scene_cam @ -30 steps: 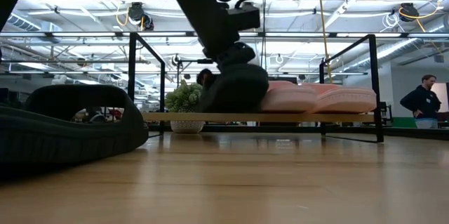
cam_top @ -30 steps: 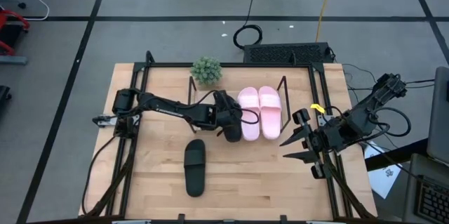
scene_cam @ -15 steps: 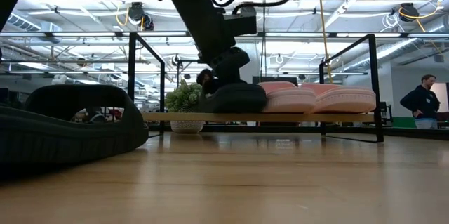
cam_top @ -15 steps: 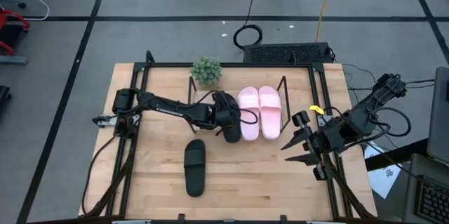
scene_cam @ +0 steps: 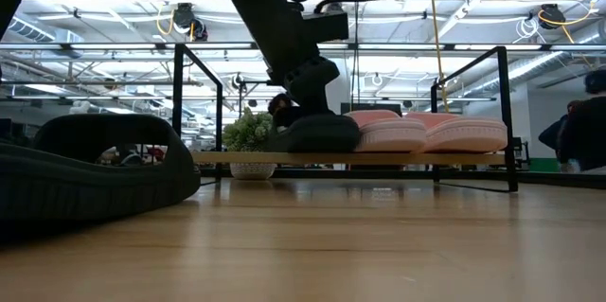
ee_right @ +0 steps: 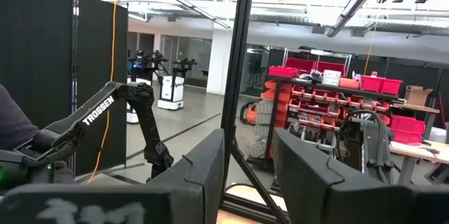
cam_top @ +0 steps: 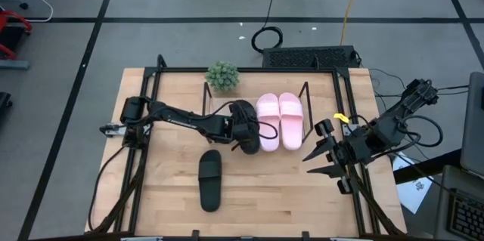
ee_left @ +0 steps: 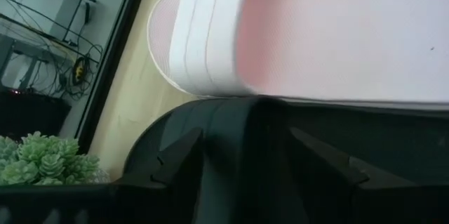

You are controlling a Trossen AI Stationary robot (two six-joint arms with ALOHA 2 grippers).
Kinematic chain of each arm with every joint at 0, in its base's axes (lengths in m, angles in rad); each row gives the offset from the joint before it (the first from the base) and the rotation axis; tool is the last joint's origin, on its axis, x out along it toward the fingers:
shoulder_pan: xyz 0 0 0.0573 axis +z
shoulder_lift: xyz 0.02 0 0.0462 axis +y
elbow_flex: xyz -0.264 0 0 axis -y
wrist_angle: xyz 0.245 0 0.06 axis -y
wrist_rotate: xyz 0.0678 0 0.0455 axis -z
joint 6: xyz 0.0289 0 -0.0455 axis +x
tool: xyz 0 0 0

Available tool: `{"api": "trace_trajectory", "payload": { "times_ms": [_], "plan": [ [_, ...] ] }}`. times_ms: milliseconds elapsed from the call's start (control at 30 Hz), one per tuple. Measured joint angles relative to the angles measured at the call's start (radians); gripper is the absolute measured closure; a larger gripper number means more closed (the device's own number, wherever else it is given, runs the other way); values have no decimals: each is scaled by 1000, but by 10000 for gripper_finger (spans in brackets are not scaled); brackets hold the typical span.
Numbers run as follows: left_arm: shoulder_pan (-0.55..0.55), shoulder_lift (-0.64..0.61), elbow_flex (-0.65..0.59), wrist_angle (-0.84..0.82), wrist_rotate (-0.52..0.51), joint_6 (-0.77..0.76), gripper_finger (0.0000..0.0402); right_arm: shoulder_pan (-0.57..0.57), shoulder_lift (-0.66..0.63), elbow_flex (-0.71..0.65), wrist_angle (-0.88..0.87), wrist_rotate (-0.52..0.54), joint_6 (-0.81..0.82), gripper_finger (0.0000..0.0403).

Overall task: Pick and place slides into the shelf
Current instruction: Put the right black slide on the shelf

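Note:
One matte black slide (cam_top: 246, 134) lies flat on the shelf (scene_cam: 398, 158), on its wooden board, sole down. It sits right beside the pale pink pair (cam_top: 280, 120), which also rests on the board. My left gripper (cam_top: 240, 122) reaches in from the table's left and is half open around this black slide (scene_cam: 317, 133). The second black slide (cam_top: 209, 180) lies sole down on the table top nearer the front edge and fills the low view's left foreground (scene_cam: 85, 174). My right gripper (cam_top: 308, 162) hangs open at the table's right side, touching nothing. My left gripper holds the black slide by its wide strap (ee_left: 245, 147), which lies between the two fingers (ee_left: 184, 162). The fingers slant down at it from the table's left and from above. The slide rests flat on the shelf board with its side against the nearest pink slide (ee_left: 316, 34).
A small potted plant (cam_top: 222, 76) stands at the shelf's left far end. The shelf's thin black uprights (scene_cam: 502, 117) rise at both ends. The black table frame runs along the left and right sides. People show in the room beyond the far edge.
My left gripper came down with the black slide, which was tipped up above the board a second ago. The slide now lies flat on the shelf board beside the pink pair. The right arm kept still.

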Motion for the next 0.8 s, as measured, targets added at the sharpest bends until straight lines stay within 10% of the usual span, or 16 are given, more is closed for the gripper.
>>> {"api": "trace_trajectory", "payload": {
  "times_ms": [500,800],
  "plan": [
    [-47,0,95,-91,-31,-43,202,0,0,0,0,0,12,292],
    [-95,0,198,-463,-22,-359,202,0,0,0,0,0,19,292]
  ]
}}
